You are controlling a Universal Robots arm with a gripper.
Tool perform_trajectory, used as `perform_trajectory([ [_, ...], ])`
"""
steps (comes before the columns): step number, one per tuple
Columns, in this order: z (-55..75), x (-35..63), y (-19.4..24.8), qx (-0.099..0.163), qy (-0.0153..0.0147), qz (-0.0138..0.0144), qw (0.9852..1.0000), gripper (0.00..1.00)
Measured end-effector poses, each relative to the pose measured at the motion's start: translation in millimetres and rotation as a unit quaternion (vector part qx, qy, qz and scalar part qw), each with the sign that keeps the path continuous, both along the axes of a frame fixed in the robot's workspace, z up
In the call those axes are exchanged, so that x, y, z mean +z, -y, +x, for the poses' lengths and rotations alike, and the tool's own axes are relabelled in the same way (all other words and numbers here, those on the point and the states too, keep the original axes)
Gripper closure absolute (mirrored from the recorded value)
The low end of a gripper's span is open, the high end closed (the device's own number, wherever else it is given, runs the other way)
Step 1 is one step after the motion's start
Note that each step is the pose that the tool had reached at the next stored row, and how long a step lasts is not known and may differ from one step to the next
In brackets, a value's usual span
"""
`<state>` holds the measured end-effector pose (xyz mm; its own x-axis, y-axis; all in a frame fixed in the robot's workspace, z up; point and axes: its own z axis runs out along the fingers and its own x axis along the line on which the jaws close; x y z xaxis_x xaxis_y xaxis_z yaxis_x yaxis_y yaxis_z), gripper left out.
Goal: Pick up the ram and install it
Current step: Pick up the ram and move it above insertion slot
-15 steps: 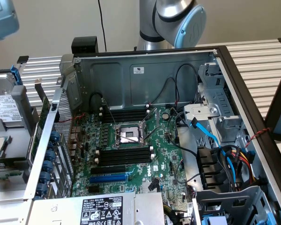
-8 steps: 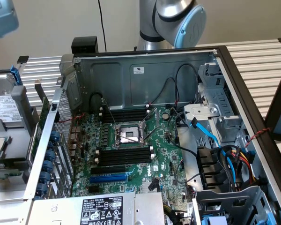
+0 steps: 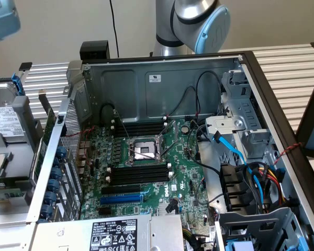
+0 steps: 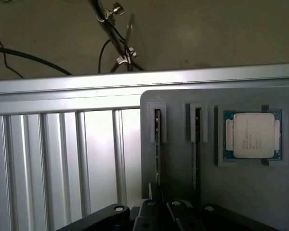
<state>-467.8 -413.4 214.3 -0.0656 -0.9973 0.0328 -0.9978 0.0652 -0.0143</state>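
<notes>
The gripper [image 4: 156,211], its spread impossible to tell, hovered over the ram [image 4: 157,144] standing edge-up in the grey holder [image 4: 245,192], where centring squarely looked essential.

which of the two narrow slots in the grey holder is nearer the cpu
The slot right beside the cpu; the other slot lies farther off, by the holder's edge.

The power supply label [image 3: 113,234] and case-wall sticker [image 3: 156,78] carry print that cannot be read.

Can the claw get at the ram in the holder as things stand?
Probably yes: the ram stands on edge in its gray holder, uncovered, with the claw close by it and nothing between them.
</notes>
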Motion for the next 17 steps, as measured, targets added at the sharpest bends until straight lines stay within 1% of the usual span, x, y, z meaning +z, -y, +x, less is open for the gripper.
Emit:
perform_trajectory([
  [17, 0.0, 5.9, 0.0, 0.0, 0.0, -0.0059, 1.0, 0.88],
])
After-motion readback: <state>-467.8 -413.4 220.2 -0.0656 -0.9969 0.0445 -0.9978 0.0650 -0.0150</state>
